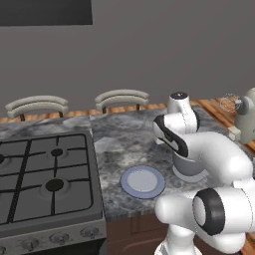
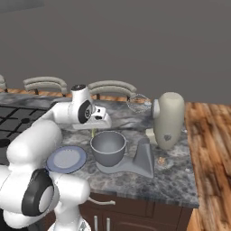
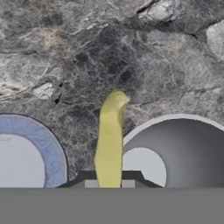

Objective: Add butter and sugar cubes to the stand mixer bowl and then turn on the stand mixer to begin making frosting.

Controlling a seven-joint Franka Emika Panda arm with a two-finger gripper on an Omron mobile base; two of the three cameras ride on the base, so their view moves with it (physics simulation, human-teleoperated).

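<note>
Currently, left base view: the white arm crosses the right half of the picture and hides most of the stand mixer bowl (image 1: 190, 168), of which a grey lower part shows on the marbled desk (image 1: 124, 139). A blue-rimmed plate (image 1: 143, 181) lies flat just left of the bowl, apart from it. The stove (image 1: 47, 179) sits at the left end of the desk. The cream head of the stand mixer (image 1: 245, 117) shows at the right edge with its wire whisk (image 1: 229, 103) pointing left. Two chair backs (image 1: 122, 98) stand behind the desk.

Right base view: the pincer (image 2: 93, 131) hangs over the desk just beyond the bowl's left rim, between plate (image 2: 66, 159) and stand mixer bowl (image 2: 108, 147). A thin yellow sliver, the butter (image 2: 93, 133), hangs below it, above the surface. The bowl sits on the mixer's flat grey base; the stand mixer (image 2: 168, 119) head is tilted up with the whisk (image 2: 139, 103) raised clear of the bowl. A small pale lump lies on the desk right of the base, possibly sugar, too small to tell.

Hand view: the pincer (image 3: 109, 178) is pinching the butter (image 3: 110, 140) at its lower end; the stick points away from the camera, bent at the far tip. Plate (image 3: 41, 140) at left, stand mixer bowl (image 3: 183, 144) at right, butter over bare desk (image 3: 109, 57) between them
</note>
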